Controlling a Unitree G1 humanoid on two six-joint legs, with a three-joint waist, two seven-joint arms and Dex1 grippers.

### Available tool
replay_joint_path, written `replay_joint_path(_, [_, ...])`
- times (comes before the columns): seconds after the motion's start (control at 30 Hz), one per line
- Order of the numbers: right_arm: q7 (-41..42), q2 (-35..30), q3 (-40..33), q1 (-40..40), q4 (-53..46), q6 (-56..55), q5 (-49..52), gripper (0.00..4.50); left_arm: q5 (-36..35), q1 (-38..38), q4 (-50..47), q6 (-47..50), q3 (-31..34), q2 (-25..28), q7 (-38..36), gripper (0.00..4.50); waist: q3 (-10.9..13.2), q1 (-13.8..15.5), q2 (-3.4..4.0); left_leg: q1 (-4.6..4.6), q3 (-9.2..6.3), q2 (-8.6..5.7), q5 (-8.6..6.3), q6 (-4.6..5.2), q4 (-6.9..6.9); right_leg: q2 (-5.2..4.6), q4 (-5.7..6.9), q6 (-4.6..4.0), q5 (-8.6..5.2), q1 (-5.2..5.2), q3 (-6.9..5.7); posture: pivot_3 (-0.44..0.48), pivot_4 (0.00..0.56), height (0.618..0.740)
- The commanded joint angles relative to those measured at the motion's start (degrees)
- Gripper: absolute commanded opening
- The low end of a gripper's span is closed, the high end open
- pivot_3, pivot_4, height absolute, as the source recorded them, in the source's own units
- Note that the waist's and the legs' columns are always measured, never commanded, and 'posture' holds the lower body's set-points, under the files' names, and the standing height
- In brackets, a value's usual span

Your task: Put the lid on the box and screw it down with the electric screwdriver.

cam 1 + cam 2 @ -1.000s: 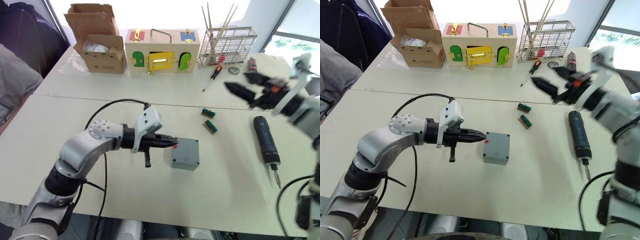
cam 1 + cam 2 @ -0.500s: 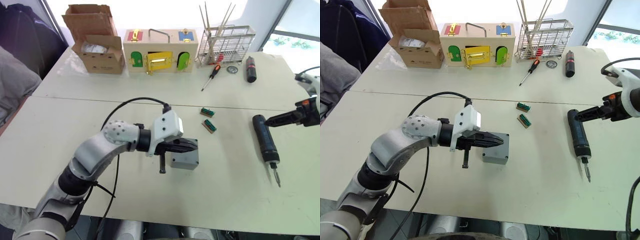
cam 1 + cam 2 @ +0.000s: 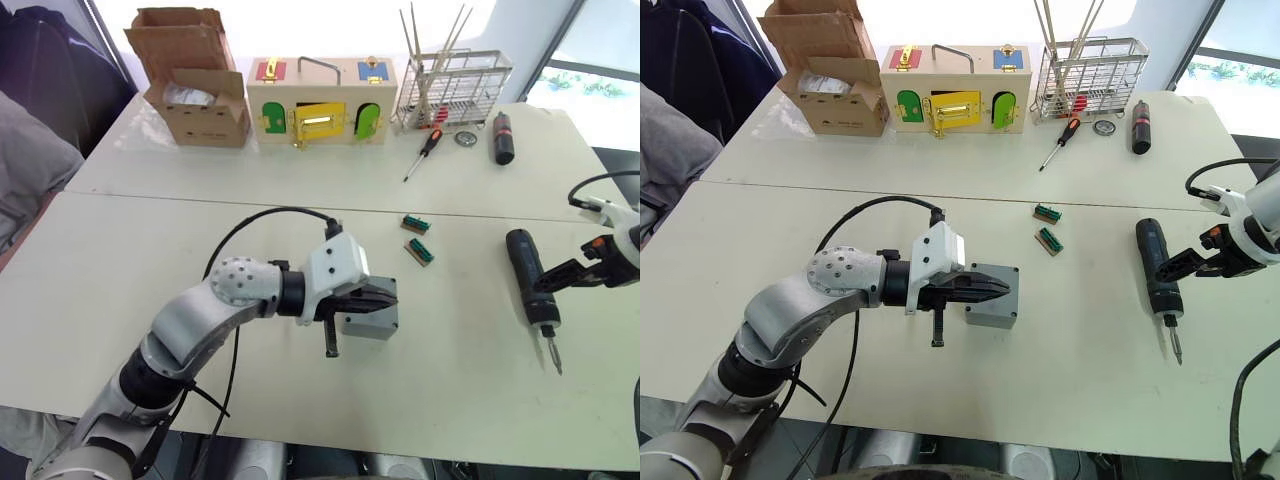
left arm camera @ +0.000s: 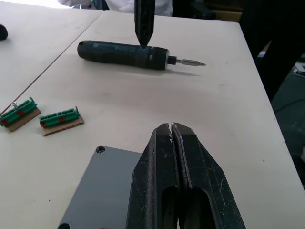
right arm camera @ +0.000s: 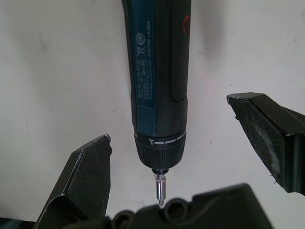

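Grey square plastic lid [image 3: 368, 309] with round corners sits on the small grey box, in the middle of the near white table [image 3: 120, 290]. It has not moved from where it was a second ago. The left gripper [image 3: 385, 297], with its two black fingers pressed tight together and holding nothing, rests over the top of the lid. A second ago it was beside the lid, at its left edge; now it has slid forward across it.

Off to the right lies the thick dark blue-black electric screwdriver [image 3: 531, 276], flat on the table, with its thin metal bit pointing toward the near edge. It lies in the same place as before. The right gripper [image 5: 188, 164] has come a long way: a second ago it was up in the air over the far table, and half a second ago its tip was by the back end of the tool. Now it is low, right by the bit end, with its fingers spread wide, one on each side of the tool. They are not touching it.

Two little green blocks [image 3: 418, 240] lie between the lid and the screwdriver. A slim red-and-black hand screwdriver [image 3: 424, 153] and a short black cylinder [image 3: 501, 137] lie on the far table, as before.
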Motion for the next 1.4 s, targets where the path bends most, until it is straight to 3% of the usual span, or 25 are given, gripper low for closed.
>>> replay_joint_path(0.03, [0.1, 1.2, -0.4, -0.9, 2.0, 1.5, -1.8, 4.48, 1.2, 0.6, -1.9, -0.5, -1.2, -0.4, 1.3, 0.0, 0.0, 0.0, 0.0, 0.0, 0.0, 0.0, 0.0, 0.0, 0.0, 0.0, 0.0, 0.0, 0.0, 0.0, 0.0, 0.0, 0.15, 0.74])
replay_joint_path(0.27, [-3.1, 6.0, -1.1, -0.7, 7.0, 1.6, -3.9, 4.48, 1.6, 1.0, -2.2, 0.0, -1.7, -1.3, 3.0, 0.0, 0.0, 0.1, 0.0, 0.0, 0.01, 0.0, 0.01, -0.01, 0.01, -0.01, 0.03, 0.0, 0.0, -0.02, 0.0, 0.0, 0.15, 0.74])
replay_joint_path(0.67, [-2.3, 5.1, -0.6, 3.7, 3.3, 2.3, -4.4, 4.48, 1.5, 1.8, -2.8, 0.7, -1.5, -0.9, 4.2, 0.0, 0.0, 0.0, 0.0, 0.0, -0.01, -0.04, 0.01, -0.02, 0.01, -0.01, 0.04, 0.0, 0.0, -0.01, -0.01, 0.0, 0.15, 0.74])
replay_joint_path(0.9, [-6.4, 7.6, -3.5, 4.7, 4.9, 3.3, -4.1, 4.48, 2.3, 1.7, -2.0, 0.2, -2.2, -1.6, 4.6, 0.0, 0.0, 0.0, -0.02, 0.0, -0.02, -0.04, 0.01, -0.02, 0.03, 0.0, 0.04, 0.0, 0.0, 0.02, -0.02, 0.0, 0.15, 0.74])
replay_joint_path(1.0, [-7.3, 7.8, -4.2, 5.8, 4.4, 3.2, -3.9, 3.87, 3.0, 1.8, -1.8, 0.1, -2.3, -1.4, 4.4, 0.0, 0.0, 0.0, -0.04, 0.01, -0.02, -0.04, 0.01, -0.02, 0.05, 0.0, 0.04, 0.0, 0.0, 0.04, -0.02, 0.0, 0.15, 0.74])
replay_joint_path(1.17, [-9.1, 7.5, -5.0, 8.4, 1.4, 4.4, -3.5, 2.02, 3.2, 2.1, -2.3, 0.3, -2.2, -1.5, 4.5, 0.0, -0.1, 0.0, -0.14, 0.01, -0.07, -0.04, 0.01, -0.02, 0.05, -0.01, 0.04, 0.0, 0.0, 0.06, -0.03, 0.0, 0.15, 0.74])
replay_joint_path(1.2, [-9.3, 7.3, -5.2, 9.0, 0.7, 4.6, -3.4, 1.82, 3.2, 2.1, -2.3, 0.3, -2.2, -1.5, 4.5, 0.0, -0.1, 0.0, -0.18, 0.02, -0.09, -0.03, 0.01, -0.02, 0.04, -0.01, 0.04, 0.0, 0.0, 0.07, -0.04, 0.0, 0.15, 0.74])
replay_joint_path(1.4, [-10.9, 6.4, -6.5, 12.0, -2.4, 5.8, -2.9, 1.82, 3.6, 1.9, -1.8, 0.0, -2.0, -1.5, 4.0, 0.0, -0.2, 0.2, -0.38, 0.02, -0.19, -0.04, 0.01, -0.02, 0.05, 0.0, 0.03, 0.0, 0.0, 0.13, -0.05, 0.0, 0.15, 0.74])
